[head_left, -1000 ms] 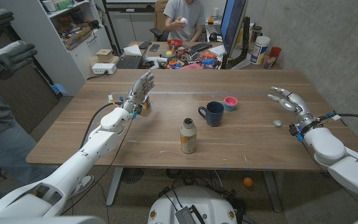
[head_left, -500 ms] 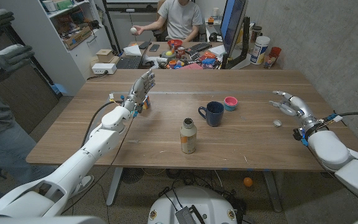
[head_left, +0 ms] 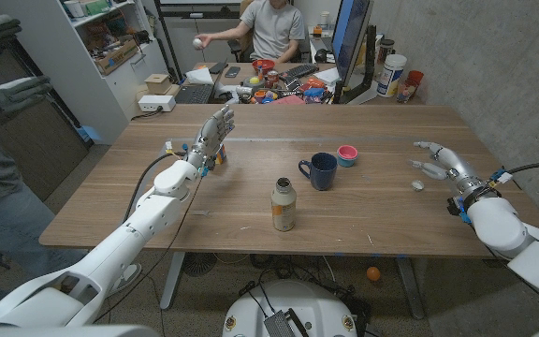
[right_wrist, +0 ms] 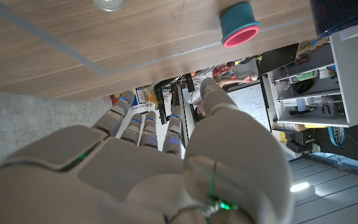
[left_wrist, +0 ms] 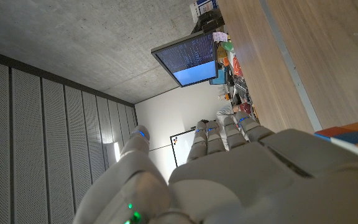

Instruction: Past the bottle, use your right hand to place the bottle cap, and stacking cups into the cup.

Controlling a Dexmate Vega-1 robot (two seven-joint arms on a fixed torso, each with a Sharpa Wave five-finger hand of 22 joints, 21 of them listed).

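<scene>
Now, in the head view, we see our right hand lower and closer to the table's right edge than a second ago, with its fingers spread and holding nothing. It has dropped toward the small silvery bottle cap, which lies on the wooden table at about seven o'clock from the hand, just beside it but apart. We judge this as the approach to the first pick: nothing is grasped yet. The dark blue mug sits near the table's middle, with the teal and pink stacking cups touching or nearly touching it at two o'clock. The beige metal bottle stands upright at seven o'clock from the mug, uncapped as far as we can tell. Our left hand is raised over the table's left half, fingers apart and empty, unchanged across the second.

Next, in the left wrist view, our left hand shows its fingers extended and slightly apart, clasping nothing.

Finally, in the right wrist view, our right hand has its fingers stretched out and free; the bottle cap and the stacking cups lie on the wood beyond the fingertips, both untouched.
</scene>
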